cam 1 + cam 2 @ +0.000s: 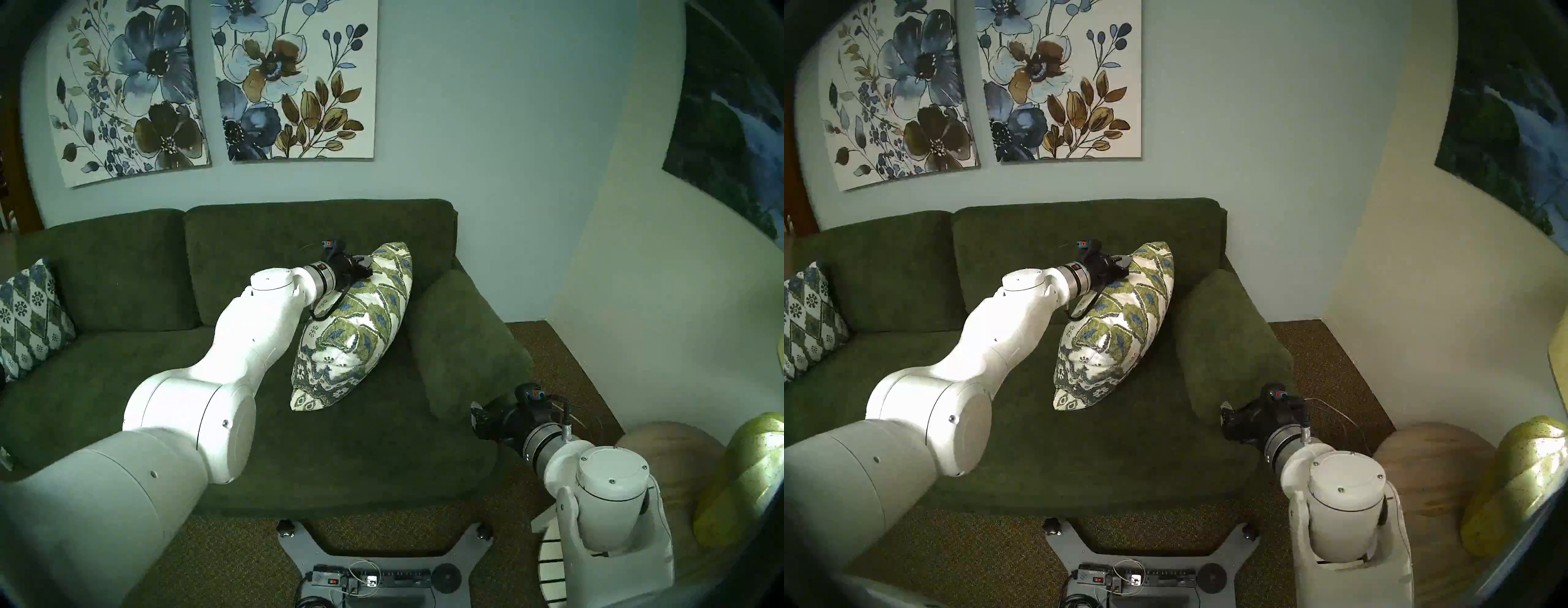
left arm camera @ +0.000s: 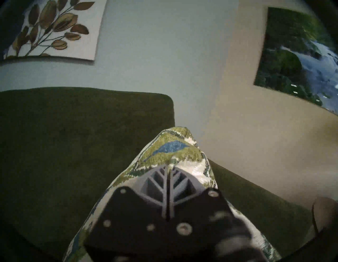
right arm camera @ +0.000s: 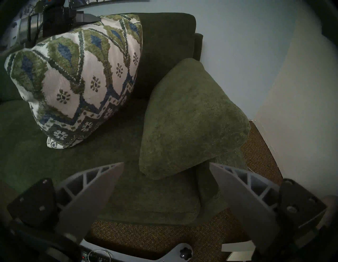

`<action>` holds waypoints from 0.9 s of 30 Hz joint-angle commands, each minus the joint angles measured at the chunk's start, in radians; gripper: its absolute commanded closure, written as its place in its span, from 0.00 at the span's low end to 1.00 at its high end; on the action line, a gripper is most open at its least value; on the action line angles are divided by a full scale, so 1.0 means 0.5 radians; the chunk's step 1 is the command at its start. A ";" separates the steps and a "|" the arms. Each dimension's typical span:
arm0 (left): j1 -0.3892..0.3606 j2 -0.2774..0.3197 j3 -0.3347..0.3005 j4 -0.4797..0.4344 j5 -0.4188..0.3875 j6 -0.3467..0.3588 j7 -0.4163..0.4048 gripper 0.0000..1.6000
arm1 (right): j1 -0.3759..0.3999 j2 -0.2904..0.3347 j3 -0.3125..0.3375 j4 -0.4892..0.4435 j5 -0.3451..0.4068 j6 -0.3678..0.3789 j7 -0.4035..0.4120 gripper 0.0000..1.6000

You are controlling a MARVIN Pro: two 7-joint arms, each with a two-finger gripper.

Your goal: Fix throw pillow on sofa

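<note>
The throw pillow [image 1: 356, 331] [image 1: 1119, 331] [image 3: 76, 76] stands on edge on the right seat of the dark green sofa [image 1: 106, 382] [image 1: 869, 352], its lower corner on the seat and its top near the back cushion. My left gripper [image 1: 368, 271] [image 1: 1127, 262] [image 2: 168, 165] is shut on the fabric at the pillow's upper edge [image 2: 170, 146]. My right gripper [image 1: 475, 418] [image 1: 1225, 414] [image 3: 166, 162] hangs open and empty off the sofa's front right corner, below a plain green cushion.
The plain dark green cushion [image 1: 466, 348] [image 3: 192, 119] leans at the sofa's right end, just right of the pillow. A bluer diamond-patterned pillow [image 1: 29, 314] sits at the far left. A round wooden table [image 1: 670, 458] with a yellow object [image 1: 742, 475] stands at the right, and my base [image 1: 382, 564] is on the carpet in front.
</note>
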 commanded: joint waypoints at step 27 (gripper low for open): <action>-0.497 -0.567 -0.118 0.242 -0.051 0.272 0.927 1.00 | 0.006 -0.006 0.005 -0.035 -0.010 -0.007 0.017 0.00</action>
